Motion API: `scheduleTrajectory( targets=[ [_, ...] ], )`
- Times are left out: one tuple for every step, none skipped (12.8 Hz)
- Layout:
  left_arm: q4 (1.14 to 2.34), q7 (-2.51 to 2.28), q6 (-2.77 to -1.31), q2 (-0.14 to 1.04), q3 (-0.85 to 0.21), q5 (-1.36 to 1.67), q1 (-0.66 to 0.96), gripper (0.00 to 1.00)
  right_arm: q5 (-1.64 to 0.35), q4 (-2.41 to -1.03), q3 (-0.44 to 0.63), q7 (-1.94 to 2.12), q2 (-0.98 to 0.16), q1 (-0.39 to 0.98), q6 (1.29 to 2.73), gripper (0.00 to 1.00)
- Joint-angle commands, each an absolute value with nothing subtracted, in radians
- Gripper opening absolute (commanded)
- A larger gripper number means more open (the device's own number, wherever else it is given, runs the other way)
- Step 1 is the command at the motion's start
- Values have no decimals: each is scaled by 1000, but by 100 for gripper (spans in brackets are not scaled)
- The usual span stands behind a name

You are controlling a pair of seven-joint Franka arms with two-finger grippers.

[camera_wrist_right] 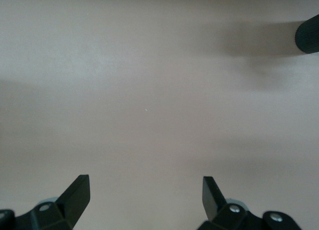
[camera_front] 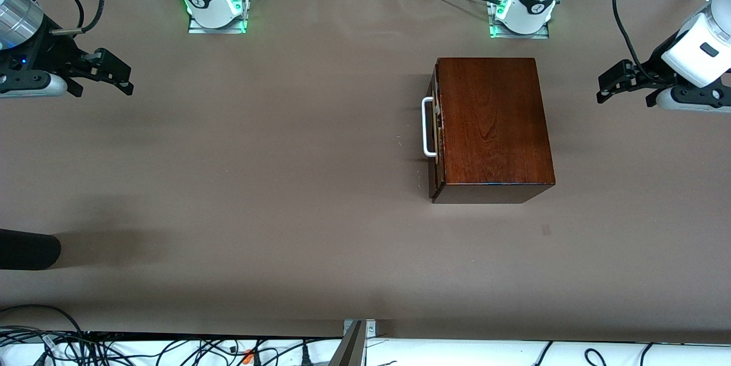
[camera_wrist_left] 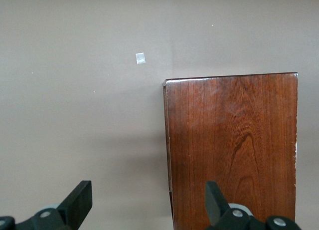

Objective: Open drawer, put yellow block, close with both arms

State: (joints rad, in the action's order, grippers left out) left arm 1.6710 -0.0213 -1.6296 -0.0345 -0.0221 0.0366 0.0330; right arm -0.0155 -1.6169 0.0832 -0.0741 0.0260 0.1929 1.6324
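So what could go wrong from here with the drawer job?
No yellow block shows anywhere, so the putting step may stall. The drawer is shut, and its thin handle could slip between fingers. Both the left gripper and right gripper wait open at the table's ends.

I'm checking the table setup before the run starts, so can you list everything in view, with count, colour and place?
Wooden box: one, glossy reddish-brown, on the table toward the left arm's end.
Drawer: one, dark brown front, shut in the box, facing the right arm's end.
Handle: one, white bar, on the drawer front.
Yellow block: none visible in any view.
Pale mark: one small square on the table, nearer the front camera than the box.
Dark rounded object: one, black, at the table edge by the right arm's end; cannot identify it.
Table: one, brown surface.
Left gripper: black, open, over the table beside the box.
Right gripper: black, open, over bare table at its own end.
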Motion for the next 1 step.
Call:
scheduleTrajectory(
  targets=[
    [1700, -29, -1626, -66, -17, 28, 37, 100, -8, -1608, 74, -87, 28, 184, 1628, 100]
  ],
)
